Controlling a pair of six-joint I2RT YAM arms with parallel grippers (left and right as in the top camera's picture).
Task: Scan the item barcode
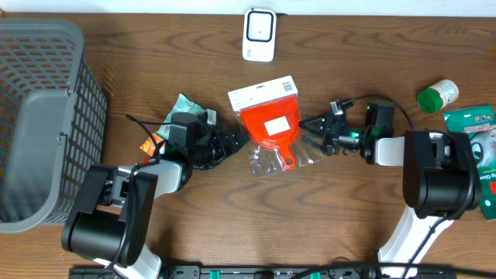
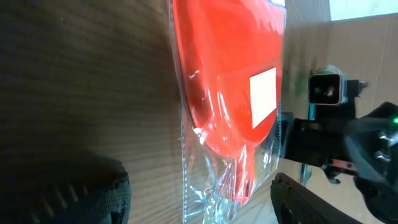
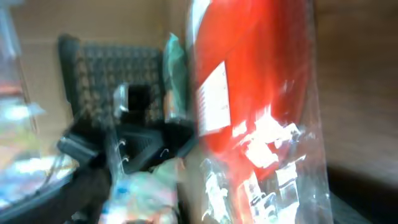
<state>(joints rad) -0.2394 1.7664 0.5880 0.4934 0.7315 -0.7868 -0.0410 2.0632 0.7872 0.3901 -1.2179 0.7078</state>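
Note:
The item is a red plastic piece [image 1: 267, 124] in a clear bag with a white header card, lying flat mid-table. A white barcode scanner [image 1: 259, 34] stands at the table's far edge. My left gripper [image 1: 235, 141] is open at the bag's left lower corner. In the left wrist view its fingers [image 2: 93, 199] stand wide apart, with the bag's crinkled clear end [image 2: 224, 193] between them and the item's white label [image 2: 263, 96] facing up. My right gripper [image 1: 308, 124] touches the bag's right edge. The right wrist view is blurred, with the red item [image 3: 249, 81] close ahead and the jaws apart.
A grey mesh basket [image 1: 46, 116] fills the left side. A green packet [image 1: 184, 108] lies behind the left gripper. At the right are a green-capped bottle [image 1: 438, 94] and a green package [image 1: 474, 132].

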